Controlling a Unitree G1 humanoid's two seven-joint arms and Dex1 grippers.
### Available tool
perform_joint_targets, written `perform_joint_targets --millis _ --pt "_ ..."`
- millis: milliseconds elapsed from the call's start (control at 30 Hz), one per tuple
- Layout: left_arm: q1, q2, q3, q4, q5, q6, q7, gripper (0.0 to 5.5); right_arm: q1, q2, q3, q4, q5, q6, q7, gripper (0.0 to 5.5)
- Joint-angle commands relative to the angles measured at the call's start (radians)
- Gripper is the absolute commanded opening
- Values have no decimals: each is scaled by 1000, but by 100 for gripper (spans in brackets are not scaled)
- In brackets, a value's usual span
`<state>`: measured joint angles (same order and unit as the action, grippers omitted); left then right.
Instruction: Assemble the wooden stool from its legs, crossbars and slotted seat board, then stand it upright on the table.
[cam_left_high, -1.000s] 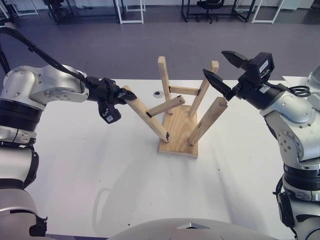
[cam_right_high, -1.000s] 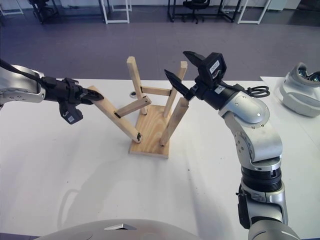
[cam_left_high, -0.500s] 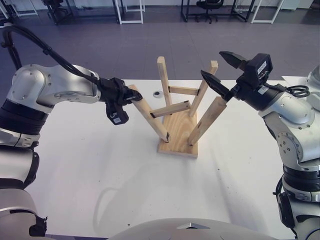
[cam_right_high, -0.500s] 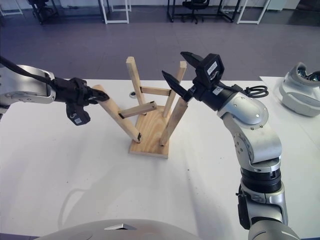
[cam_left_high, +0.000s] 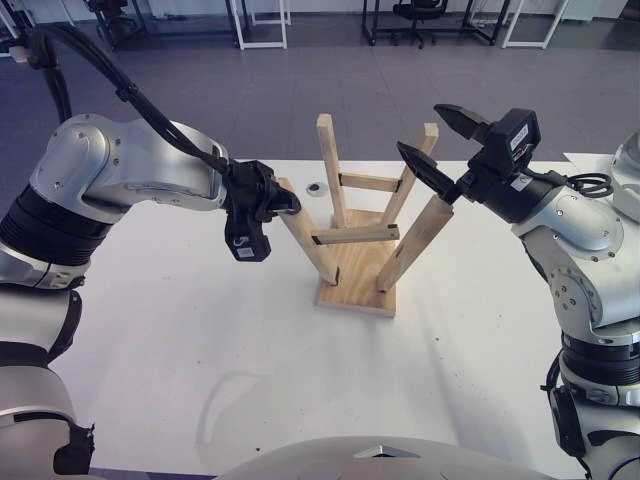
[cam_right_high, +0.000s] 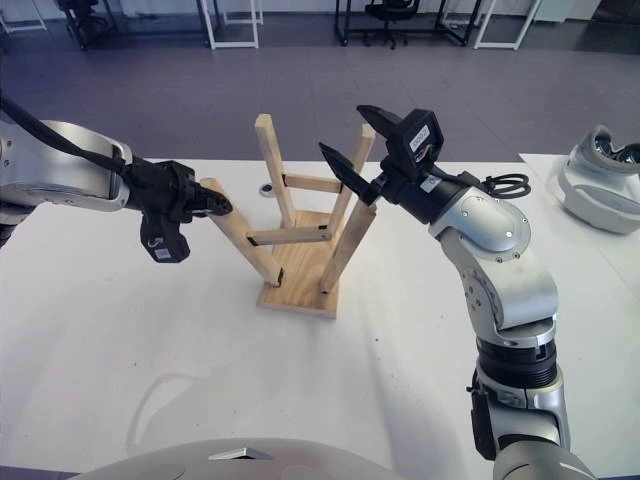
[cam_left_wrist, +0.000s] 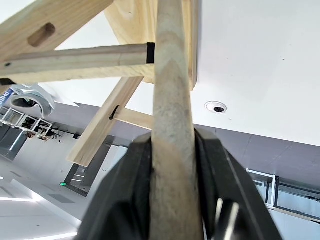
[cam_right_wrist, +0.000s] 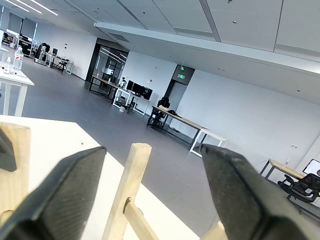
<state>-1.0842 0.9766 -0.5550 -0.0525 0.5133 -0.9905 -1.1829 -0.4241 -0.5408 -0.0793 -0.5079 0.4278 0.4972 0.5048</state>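
The stool lies upside down with its seat board flat on the white table. Two back legs joined by a crossbar stand up from it, and so does the near right leg. My left gripper is shut on the top of the slanted near left leg, whose foot end rests on the board. That leg's crossbar lies level, pointing at the near right leg. My right gripper is open by the right legs' tops, holding nothing.
A small round grommet sits in the table behind the stool. A white headset lies on the neighbouring table to the right. The table's front and left areas are free. Desk frames and chairs stand far back in the room.
My left gripper has moved right with the leg, tipping it more upright. Its crossbar has swung down to level toward the near right leg. The right gripper has shifted slightly left.
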Motion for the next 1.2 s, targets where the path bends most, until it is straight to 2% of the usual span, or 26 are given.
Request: perform_joint_targets --millis 33,233,400,600,667,1000,1200 --pt "-5 -24 -43 56 29 -59 -13 101 5 4 -6 0 -9 -3 -10 351" --pt "-67 -98 -70 106 38 -104 3 101 -5 9 2 13 -16 -17 -14 351" --pt "-77 -177 -116 88 56 -60 -29 101 -15 11 12 15 -15 -19 -10 351" --pt "-74 -215 -115 86 96 -29 -28 101 -10 14 13 -1 -10 -13 -17 351" --pt "-80 -230 -111 86 108 -30 -14 147 -6 18 16 -8 -11 -9 -23 351" --pt "-98 -218 -64 140 165 -103 96 292 2 27 24 -17 -18 -11 -27 351" --pt "-120 -229 -25 143 172 -58 131 405 7 29 22 -9 -23 -18 -21 351"
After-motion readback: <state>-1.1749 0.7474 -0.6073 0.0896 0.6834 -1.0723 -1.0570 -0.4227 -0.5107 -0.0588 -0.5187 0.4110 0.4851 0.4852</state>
